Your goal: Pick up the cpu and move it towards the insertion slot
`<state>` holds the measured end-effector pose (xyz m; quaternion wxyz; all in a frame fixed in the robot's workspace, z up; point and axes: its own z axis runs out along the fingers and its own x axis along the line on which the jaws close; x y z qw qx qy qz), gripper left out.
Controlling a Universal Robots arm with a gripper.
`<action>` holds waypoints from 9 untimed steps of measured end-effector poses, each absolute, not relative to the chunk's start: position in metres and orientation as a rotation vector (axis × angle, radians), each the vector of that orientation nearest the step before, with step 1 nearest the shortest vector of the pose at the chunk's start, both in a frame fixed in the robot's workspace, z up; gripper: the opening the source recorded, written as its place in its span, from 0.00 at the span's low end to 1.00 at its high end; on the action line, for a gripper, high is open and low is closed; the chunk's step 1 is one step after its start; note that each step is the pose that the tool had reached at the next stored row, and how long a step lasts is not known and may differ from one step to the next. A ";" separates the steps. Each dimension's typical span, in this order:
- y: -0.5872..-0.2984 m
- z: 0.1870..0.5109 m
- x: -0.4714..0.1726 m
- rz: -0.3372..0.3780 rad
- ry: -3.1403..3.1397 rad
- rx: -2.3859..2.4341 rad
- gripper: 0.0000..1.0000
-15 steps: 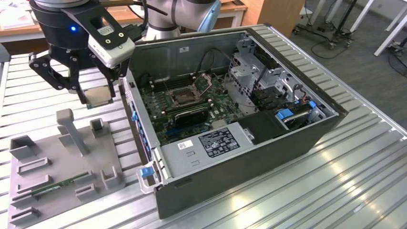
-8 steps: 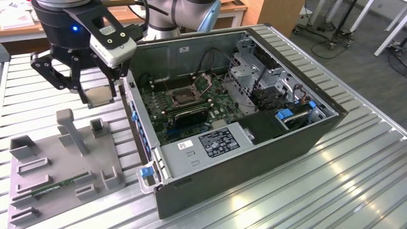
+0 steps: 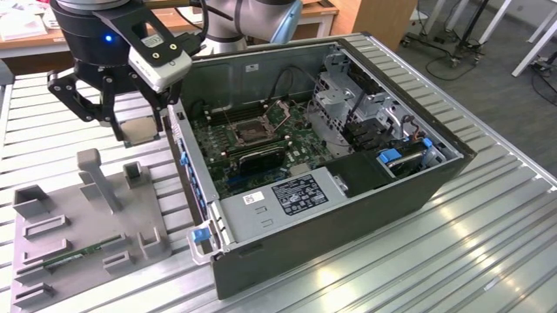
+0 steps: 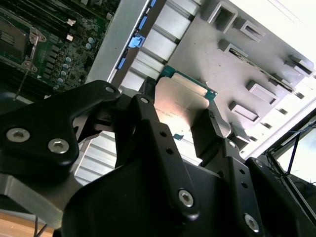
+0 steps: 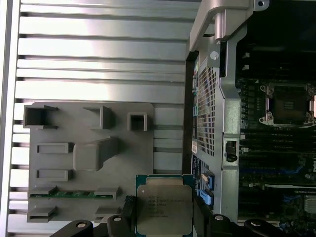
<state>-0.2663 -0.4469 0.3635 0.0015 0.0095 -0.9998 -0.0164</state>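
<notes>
Gripper point(image 5: 163, 224) clamped on cpu point(image 5: 164, 203), lifted above grey fixture tray point(image 5: 59, 126). Transport step underway. Next: carry over case wall to insertion slot point(image 5: 289, 104), level.

Faint print lines cross the cpu point(image 5: 164, 203) lid, illegible. A white label on the power supply point(image 3: 296, 195) carries text too small to read.

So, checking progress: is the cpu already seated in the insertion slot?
No, the claw holds the cpu outside the case, away from the insertion slot.
</notes>
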 end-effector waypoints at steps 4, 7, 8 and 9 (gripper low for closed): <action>-0.447 0.364 -0.264 -0.051 -3.138 0.030 0.54; -0.447 0.364 -0.262 -0.051 -3.138 0.030 0.54; -0.447 0.364 -0.262 -0.051 -3.138 0.030 0.54; -0.447 0.364 -0.262 -0.051 -3.138 0.030 0.54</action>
